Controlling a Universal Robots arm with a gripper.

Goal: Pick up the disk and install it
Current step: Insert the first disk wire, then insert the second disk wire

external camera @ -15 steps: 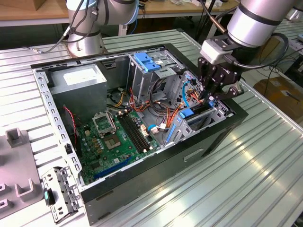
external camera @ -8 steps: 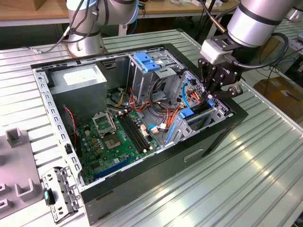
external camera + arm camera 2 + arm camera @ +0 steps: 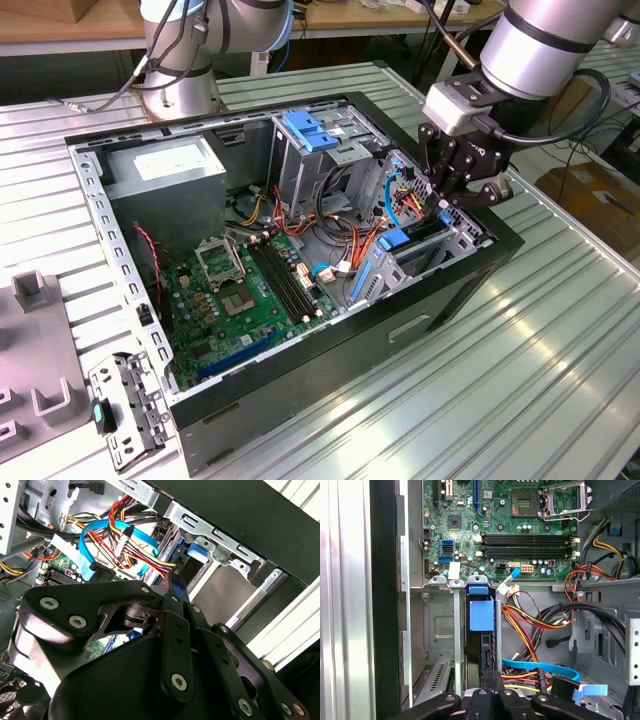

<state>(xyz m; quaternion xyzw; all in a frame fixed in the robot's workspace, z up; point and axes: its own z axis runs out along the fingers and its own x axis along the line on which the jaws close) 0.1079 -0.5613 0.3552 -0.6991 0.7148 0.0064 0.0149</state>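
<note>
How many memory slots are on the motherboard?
4 memory slots, lying parallel side by side on the motherboard, next to the processor socket. All look empty; none seems hidden.

The end effector [image 3: 492,692] covers the near end of the disk [image 3: 481,630] in the first wrist view, hiding whether its fingertips grip it. Cage [image 3: 456,630] walls hide the disk's sides.

a ribbed metal tabletop [image 3: 560,330] gleams with light; far behind stands a wooden bench [image 3: 60,28], a cardboard box [image 3: 595,195] at the exterior view's right.
</note>
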